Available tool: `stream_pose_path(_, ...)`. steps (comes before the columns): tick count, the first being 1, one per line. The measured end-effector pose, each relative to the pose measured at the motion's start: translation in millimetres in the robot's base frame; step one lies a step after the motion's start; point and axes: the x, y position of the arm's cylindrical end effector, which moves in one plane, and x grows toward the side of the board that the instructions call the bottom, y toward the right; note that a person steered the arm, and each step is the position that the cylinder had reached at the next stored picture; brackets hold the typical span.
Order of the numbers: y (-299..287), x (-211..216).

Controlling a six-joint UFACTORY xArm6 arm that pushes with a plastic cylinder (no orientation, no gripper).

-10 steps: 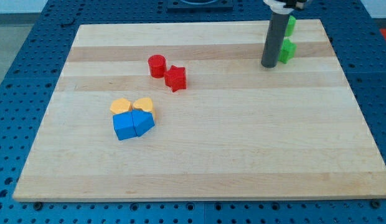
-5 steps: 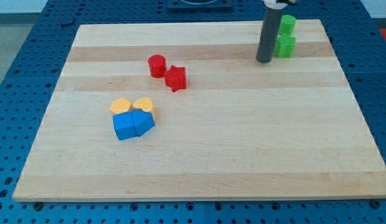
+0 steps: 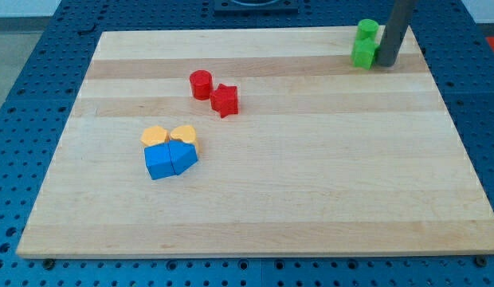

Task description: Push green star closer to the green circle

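The green star [image 3: 362, 54] lies near the board's top right corner. The green circle [image 3: 367, 30] stands just above it, touching or nearly touching. My tip [image 3: 386, 64] rests on the board right against the star's right side. The rod rises from there out of the view's top.
A red cylinder [image 3: 201, 84] and a red star [image 3: 225, 100] sit left of centre. Two orange blocks [image 3: 154, 135] [image 3: 183, 134] and two blue blocks [image 3: 158, 160] [image 3: 183, 155] cluster lower left. The wooden board's right edge [image 3: 438, 88] is close to my tip.
My tip moved from the star's left side round to its right side. The green star shifted slightly up and left, closer to the green circle.
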Motion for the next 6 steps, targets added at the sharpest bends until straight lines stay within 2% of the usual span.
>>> stream_pose_path(2, -15.9, 33.6)
stream_pose_path(3, -59.4, 40.9)
stream_pose_path(4, -89.7, 36.4)
stream_pose_path(6, -72.8, 21.6)
